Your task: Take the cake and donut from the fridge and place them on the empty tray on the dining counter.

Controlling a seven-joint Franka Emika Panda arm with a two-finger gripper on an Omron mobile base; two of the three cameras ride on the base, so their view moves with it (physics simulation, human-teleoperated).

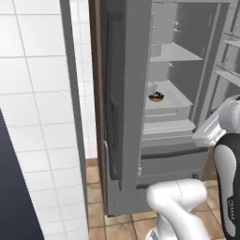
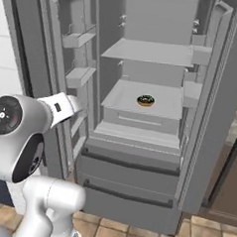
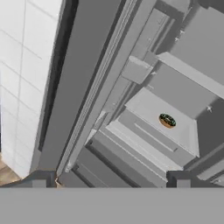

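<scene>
The tall grey steel fridge has a dull, brushed-looking metal skin, and its pale grey shelves look like smooth matt plastic. The small ring donut wears a dark glossy glaze with orange and green specks. Beside it, white wall tiles look smooth, and the tan floor tiles matt.

arm: white, elbow bent, rising from base
gripper: jaws spread wide — empty, nothing between tips
</scene>
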